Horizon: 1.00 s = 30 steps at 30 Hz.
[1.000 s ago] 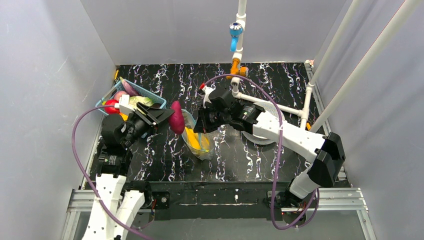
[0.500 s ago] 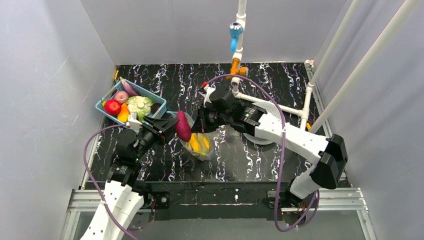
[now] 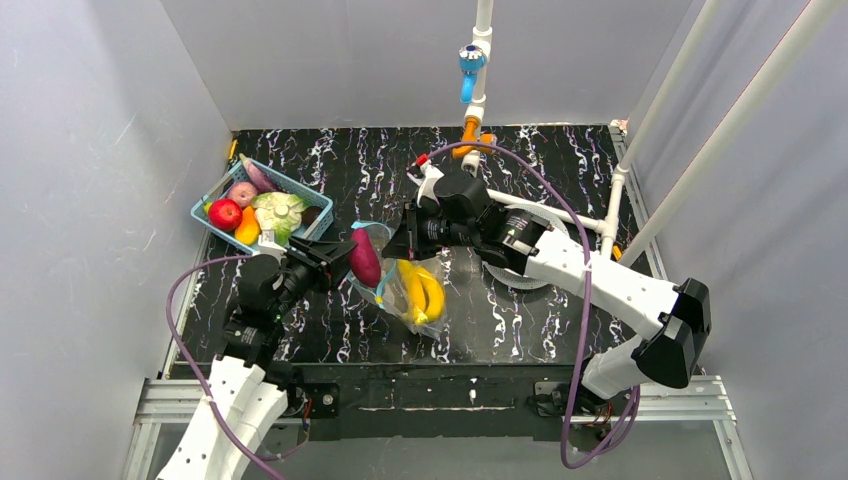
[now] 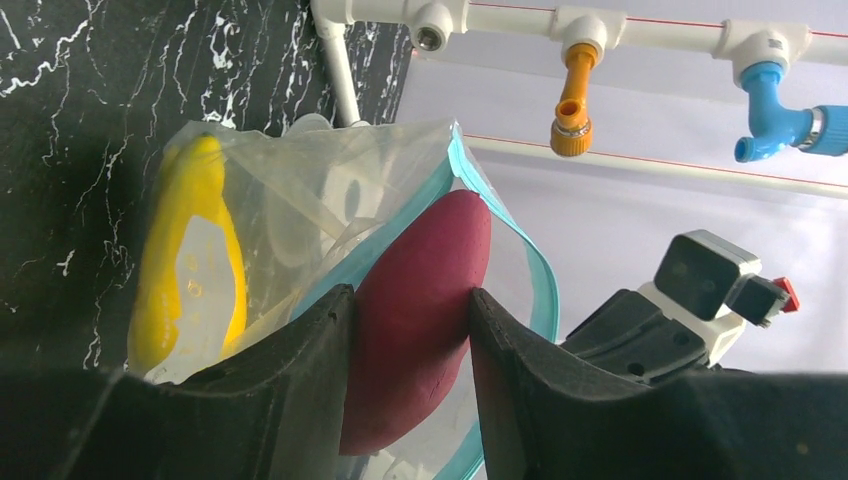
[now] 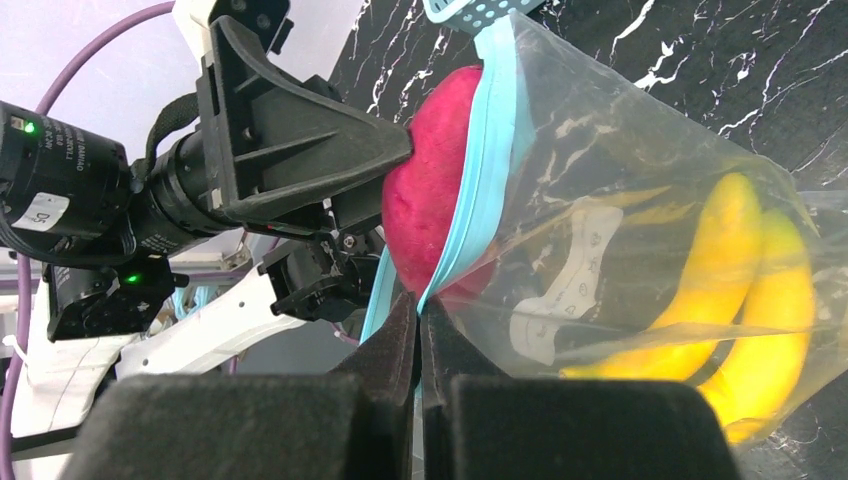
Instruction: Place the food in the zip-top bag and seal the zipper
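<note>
The clear zip-top bag (image 3: 415, 290) is held up off the table with yellow bananas (image 3: 424, 292) inside. My right gripper (image 3: 405, 243) is shut on its teal zipper edge (image 5: 470, 215), holding the mouth open. My left gripper (image 3: 345, 262) is shut on a dark red-purple food piece (image 3: 364, 258) and holds it at the bag's mouth; its tip sits inside the teal rim (image 4: 530, 260). In the left wrist view the piece (image 4: 420, 300) is between my fingers, with a banana (image 4: 190, 260) behind the plastic. In the right wrist view the piece (image 5: 440, 180) is partly behind the zipper.
A blue lattice basket (image 3: 205, 205) at the back left holds a red apple (image 3: 225, 214), an orange piece (image 3: 247, 228), a pale green vegetable (image 3: 278, 212) and others. A white pipe frame (image 3: 540, 208) runs across the back right. A round mesh disc (image 3: 545, 225) lies under my right arm.
My left gripper has lowered the purple piece into the bag's mouth. My right gripper has lifted the bag slightly.
</note>
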### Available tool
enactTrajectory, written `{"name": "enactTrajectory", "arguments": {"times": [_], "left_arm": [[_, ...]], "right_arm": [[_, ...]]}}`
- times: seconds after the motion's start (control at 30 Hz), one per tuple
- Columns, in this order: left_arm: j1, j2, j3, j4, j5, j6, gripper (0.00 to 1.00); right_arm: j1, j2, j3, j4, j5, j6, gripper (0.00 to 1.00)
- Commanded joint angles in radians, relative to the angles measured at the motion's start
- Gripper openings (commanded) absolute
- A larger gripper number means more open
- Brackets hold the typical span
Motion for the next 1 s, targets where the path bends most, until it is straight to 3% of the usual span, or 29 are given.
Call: {"name": "enactTrajectory", "arguments": {"times": [0.0,0.07,0.17,0.27,0.6,0.97], "left_arm": [[-0.006,0.023,0.056,-0.017,-0.001,0.020,0.26],[-0.007,0.040,0.066,-0.009,0.021,0.027,0.34],[-0.006,0.055,0.082,0.011,0.056,0.055,0.59],[-0.007,0.054,0.099,0.004,0.070,0.086,0.67],[-0.006,0.030,0.174,-0.146,0.043,0.222,0.72],[-0.007,0.008,0.343,-0.391,-0.018,0.471,0.72]], "right_arm": [[-0.004,-0.009,0.006,0.074,-0.034,0.000,0.01],[-0.005,-0.006,0.006,0.080,-0.042,-0.005,0.01],[-0.007,-0.002,0.005,0.078,-0.047,-0.015,0.01],[-0.008,-0.006,-0.005,0.075,-0.044,-0.026,0.01],[-0.025,-0.031,-0.049,0.075,-0.030,-0.059,0.01],[-0.034,-0.006,-0.046,0.043,-0.040,-0.121,0.01]]}}
